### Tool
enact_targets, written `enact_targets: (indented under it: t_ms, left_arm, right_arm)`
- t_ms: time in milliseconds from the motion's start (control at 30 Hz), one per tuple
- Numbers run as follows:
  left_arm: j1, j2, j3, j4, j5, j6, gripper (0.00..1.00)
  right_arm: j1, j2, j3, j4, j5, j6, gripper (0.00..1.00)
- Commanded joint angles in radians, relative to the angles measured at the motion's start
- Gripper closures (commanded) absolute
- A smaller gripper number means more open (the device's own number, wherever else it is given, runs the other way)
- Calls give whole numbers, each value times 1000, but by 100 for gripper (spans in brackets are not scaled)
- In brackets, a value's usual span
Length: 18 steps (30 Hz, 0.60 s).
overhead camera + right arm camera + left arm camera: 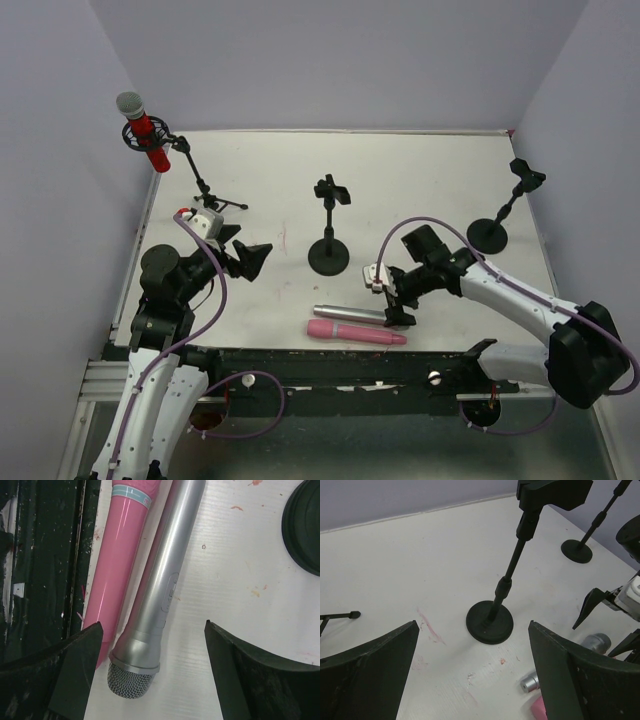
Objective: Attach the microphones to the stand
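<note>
Bare worktop (420,180) lies open between the middle stand (329,255) and the right stand (487,236). Nearer us, the pink microphone (355,332) lies close beside the silver microphone (345,313), a narrow gap between them.

The top view looks down from high behind the near edge over the whole surface (420,180). The left wrist view sits high, facing across at the middle stand (490,622), also seen from the top. The right wrist view looks almost straight down, close over the silver mic (160,580) and pink mic (122,555), both small in the top view.
</note>
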Motion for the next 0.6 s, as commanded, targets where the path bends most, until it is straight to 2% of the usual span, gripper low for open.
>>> enact_targets:
  t_ms: [0,567]
  left_arm:
    - [4,1,-8,28,30,-10,1]
    - [4,4,-5,25,31,-9,1]
  right_arm:
    - [19,9,-34,55,85,33,11]
    - [71,75,-51,178,224,126,17]
